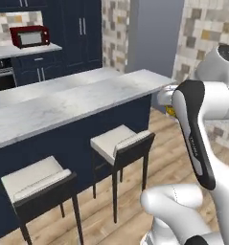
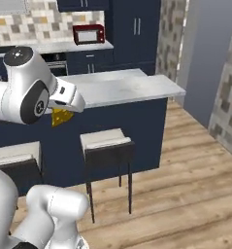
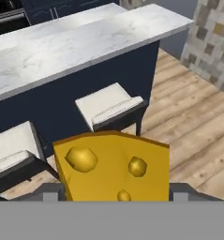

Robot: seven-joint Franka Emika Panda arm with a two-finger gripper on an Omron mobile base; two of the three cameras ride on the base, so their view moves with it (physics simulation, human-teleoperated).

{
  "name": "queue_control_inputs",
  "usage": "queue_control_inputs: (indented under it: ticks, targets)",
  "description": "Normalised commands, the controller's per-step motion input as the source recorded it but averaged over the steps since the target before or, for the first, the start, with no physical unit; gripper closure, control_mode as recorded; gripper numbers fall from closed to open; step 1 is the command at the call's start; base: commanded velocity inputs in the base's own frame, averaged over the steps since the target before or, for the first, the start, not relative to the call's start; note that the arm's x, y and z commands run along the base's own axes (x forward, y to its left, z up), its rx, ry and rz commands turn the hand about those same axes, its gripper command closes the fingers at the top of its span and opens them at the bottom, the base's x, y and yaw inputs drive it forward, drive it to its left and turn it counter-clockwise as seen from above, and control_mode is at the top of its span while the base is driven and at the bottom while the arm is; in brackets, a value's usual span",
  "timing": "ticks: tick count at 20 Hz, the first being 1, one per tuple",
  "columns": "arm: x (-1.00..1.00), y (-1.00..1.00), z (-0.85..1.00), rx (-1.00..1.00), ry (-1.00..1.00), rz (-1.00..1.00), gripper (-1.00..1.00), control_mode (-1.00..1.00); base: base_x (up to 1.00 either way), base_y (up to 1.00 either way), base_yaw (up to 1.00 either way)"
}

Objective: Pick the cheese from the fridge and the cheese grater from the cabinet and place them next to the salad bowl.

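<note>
The small yellow-orange cheese wedge with holes [image 3: 114, 167] sits squarely between the two dark finger tips of the two-finger gripper [image 3: 114, 192]; the jaws are clamped on its sides, one tip at each lower corner of the wedge, so the pincer is gripping the cheese, carried in the air above the wooden plank floor [image 3: 197, 117]; in the hand view the wedge hangs in front of two dark stools with pale cushions [image 3: 111, 108] and the long white marble counter on its navy base [image 3: 62, 47].

From the right base view the cheese [image 2: 61, 116] pokes out just under the white hand, held level with the counter's edge [image 2: 127, 90]; that view also catches a red microwave [image 2: 89, 34] on the far worktop and navy cabinets behind; the left base view gives only a sliver of yellow [image 1: 170, 111] beside the arm, though its stools [image 1: 120, 143] stand clearer.
</note>
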Motion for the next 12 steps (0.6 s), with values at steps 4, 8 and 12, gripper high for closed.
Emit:
queue_control_inputs:
  ticks: [4, 8, 12]
  targets:
    - [0.0, 0.0, 0.0, 0.0, 0.0, 0.0, 1.0, 1.0, 0.11, 0.56, 0.55]
    - [0.0, 0.0, 0.0, 0.0, 0.0, 0.0, 1.0, 1.0, 0.15, 0.6, 0.54]
    - [0.0, 0.0, 0.0, 0.0, 0.0, 0.0, 1.0, 1.0, 0.38, 0.35, 0.46]
